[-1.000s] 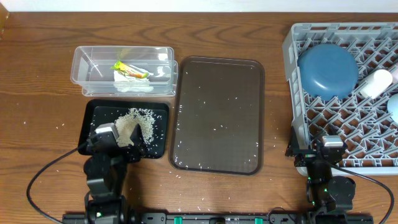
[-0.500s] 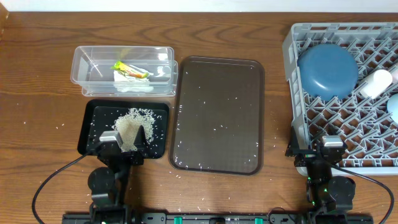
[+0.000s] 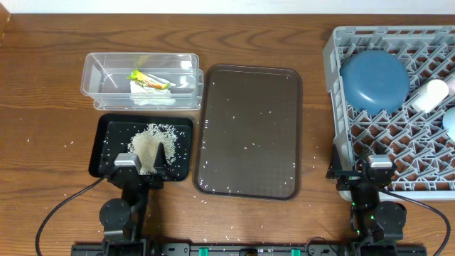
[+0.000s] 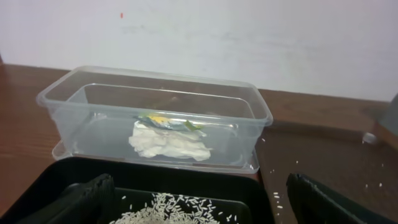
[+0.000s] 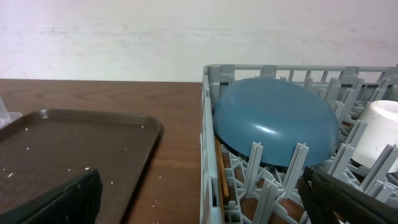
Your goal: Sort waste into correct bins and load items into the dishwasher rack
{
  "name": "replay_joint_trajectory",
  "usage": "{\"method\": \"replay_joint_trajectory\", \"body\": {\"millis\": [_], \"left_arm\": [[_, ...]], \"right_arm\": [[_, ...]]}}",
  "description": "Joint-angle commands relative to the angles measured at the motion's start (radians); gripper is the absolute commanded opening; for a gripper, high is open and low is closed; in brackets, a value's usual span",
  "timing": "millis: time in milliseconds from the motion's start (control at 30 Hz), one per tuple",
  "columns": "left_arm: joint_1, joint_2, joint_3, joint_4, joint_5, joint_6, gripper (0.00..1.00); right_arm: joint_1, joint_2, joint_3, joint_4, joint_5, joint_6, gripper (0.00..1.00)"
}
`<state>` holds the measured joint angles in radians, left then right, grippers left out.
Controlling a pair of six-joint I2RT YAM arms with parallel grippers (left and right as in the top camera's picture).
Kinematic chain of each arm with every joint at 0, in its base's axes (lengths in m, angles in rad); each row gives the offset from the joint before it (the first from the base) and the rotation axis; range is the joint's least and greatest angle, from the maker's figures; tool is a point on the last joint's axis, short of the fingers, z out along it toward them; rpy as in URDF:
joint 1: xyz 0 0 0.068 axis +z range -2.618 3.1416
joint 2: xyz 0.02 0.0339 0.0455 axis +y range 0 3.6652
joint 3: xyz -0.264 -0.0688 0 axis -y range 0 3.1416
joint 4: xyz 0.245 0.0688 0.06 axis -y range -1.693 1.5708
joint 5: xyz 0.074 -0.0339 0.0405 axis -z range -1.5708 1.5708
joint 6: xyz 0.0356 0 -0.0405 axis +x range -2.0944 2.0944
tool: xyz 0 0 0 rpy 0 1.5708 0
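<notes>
The clear tub (image 3: 141,80) holds the yellow-green wrapper (image 3: 148,79) on crumpled white paper (image 4: 168,142). Just in front of it, the black tray (image 3: 103,146) carries a heap of rice (image 3: 153,144). My left gripper (image 3: 142,159) hangs open over the tray's near edge, one finger on each side of the heap and nothing between them (image 4: 199,205). In the grey rack (image 3: 341,107) sit the dark-blue dish (image 3: 375,78), a white cup (image 3: 431,94) and a light-blue bowl (image 3: 449,117). A chopstick (image 5: 221,174) lies inside the rack wall. My right gripper (image 3: 359,171) stands open and empty at the rack's near left corner.
A large brown serving tray (image 3: 249,128) lies between the bins and the rack, dotted with stray rice grains. More grains are scattered on the wooden table around the black tray. Cables trail from both grippers out to the sides.
My left arm has drawn back toward the near edge and straightened, its open gripper now squarely facing the rice heap. The right arm has not moved.
</notes>
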<state>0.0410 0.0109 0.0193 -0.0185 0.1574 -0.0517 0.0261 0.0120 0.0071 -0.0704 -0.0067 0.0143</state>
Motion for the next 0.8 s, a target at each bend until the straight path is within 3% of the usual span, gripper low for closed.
{"method": "replay_joint_trajectory", "body": {"millis": [0, 767], "left_arm": [[-0.026, -0.009, -0.015, -0.038, 0.009, 0.08, 0.91], [-0.039, -0.007, -0.015, -0.037, 0.01, 0.082, 0.91]], "right_arm": [[-0.006, -0.006, -0.002, -0.005, 0.006, -0.008, 0.99], [-0.006, -0.006, -0.002, -0.005, 0.006, -0.008, 0.99]]}}
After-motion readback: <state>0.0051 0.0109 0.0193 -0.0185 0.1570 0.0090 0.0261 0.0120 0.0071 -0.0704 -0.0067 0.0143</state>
